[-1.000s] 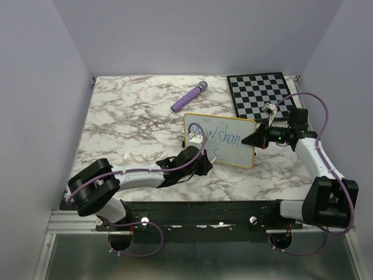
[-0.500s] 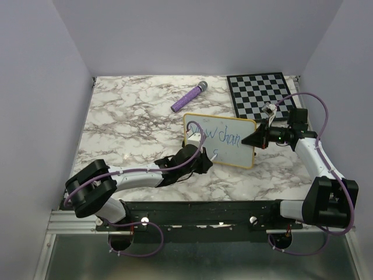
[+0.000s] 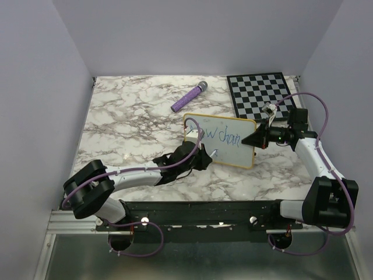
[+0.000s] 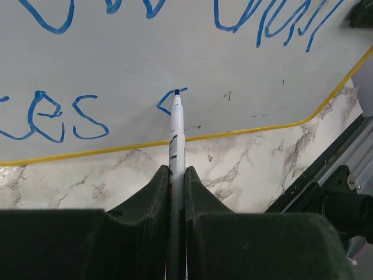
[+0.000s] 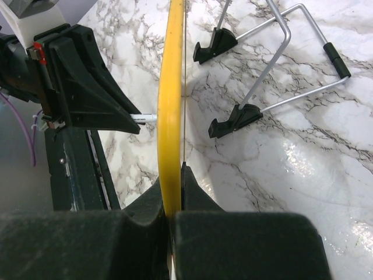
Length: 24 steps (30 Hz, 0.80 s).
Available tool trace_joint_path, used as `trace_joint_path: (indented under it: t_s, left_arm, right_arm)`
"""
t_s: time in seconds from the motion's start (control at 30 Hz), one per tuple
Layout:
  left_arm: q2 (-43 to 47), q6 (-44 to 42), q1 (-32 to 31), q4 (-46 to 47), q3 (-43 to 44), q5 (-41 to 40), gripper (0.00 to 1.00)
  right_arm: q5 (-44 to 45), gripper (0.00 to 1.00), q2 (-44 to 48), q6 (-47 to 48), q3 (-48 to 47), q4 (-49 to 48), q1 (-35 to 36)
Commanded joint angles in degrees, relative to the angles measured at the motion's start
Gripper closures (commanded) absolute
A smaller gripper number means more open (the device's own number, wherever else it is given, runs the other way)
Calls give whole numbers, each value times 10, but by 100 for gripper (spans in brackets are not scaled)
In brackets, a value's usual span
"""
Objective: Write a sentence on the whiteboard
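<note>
The whiteboard [image 3: 228, 142] stands tilted on the marble table, yellow-framed, with the sentence [image 3: 224, 137] in blue on it. My right gripper [image 3: 255, 140] is shut on its right edge; the right wrist view shows the yellow frame [image 5: 171, 99] pinched between the jaws [image 5: 175, 175]. My left gripper [image 3: 201, 158] is shut on a white marker [image 4: 176, 131]. Its blue tip touches the board's face [image 4: 175, 58] at a fresh short stroke, to the right of the letters "ces" [image 4: 55, 114]. Parts of the upper line [image 4: 262, 23] run along the top.
A purple marker-like cylinder [image 3: 189, 97] lies at the back centre. A black-and-white checkered board [image 3: 260, 93] sits at the back right. A wire stand with black feet [image 5: 236, 119] props the board from behind. The left gripper [image 5: 137, 119] shows in front of the frame.
The left arm has shifted slightly up and toward the back. The right gripper and the board have not moved.
</note>
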State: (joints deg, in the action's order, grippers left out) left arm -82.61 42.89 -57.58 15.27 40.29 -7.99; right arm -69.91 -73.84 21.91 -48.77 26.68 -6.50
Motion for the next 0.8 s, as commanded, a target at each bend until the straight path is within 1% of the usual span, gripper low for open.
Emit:
trace_joint_path:
  t_s: [0.0, 0.37, 0.77]
  left_arm:
    - [3, -7, 6, 15, 19, 10, 100]
    - [-4, 1, 7, 6, 13, 16, 100]
    - [-19, 10, 7, -7, 9, 40, 100]
  right_arm:
    - [-30, 99, 8, -3, 0, -3, -1]
    - [-30, 99, 9, -3, -1, -2, -1]
    - [-30, 99, 9, -3, -1, -2, -1]
